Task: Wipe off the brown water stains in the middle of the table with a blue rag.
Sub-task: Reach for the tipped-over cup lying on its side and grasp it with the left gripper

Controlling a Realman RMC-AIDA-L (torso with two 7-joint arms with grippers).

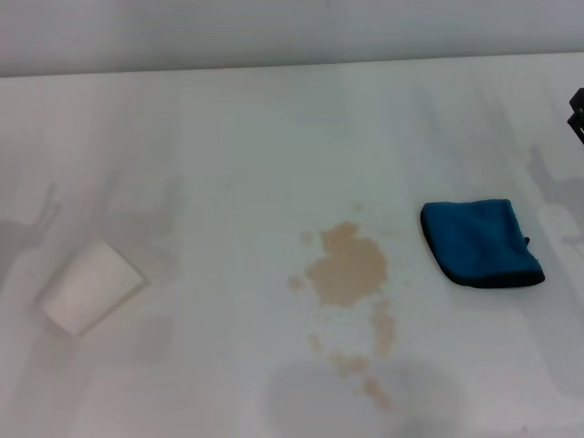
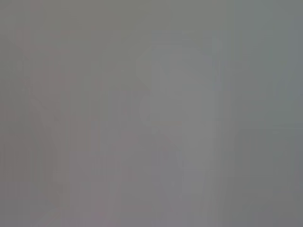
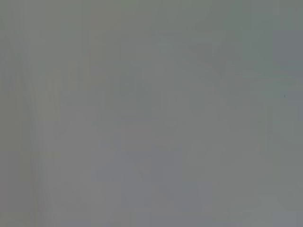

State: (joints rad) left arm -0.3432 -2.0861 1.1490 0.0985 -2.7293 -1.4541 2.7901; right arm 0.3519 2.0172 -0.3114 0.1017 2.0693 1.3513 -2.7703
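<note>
The brown water stains (image 1: 347, 271) lie in the middle of the white table (image 1: 237, 146), a tan blotch with smaller droplets (image 1: 376, 392) trailing toward the near edge. The blue rag (image 1: 480, 242) lies folded flat just right of the blotch, apart from it. A dark bit of my right gripper (image 1: 577, 114) shows at the right edge of the head view, above and beyond the rag. My left gripper is out of view. Both wrist views show only a plain grey surface.
A small whitish cup (image 1: 89, 287) lies on its side at the left of the table. The table's far edge (image 1: 292, 68) meets a pale wall. Grey shadows of the arms fall at the left and right.
</note>
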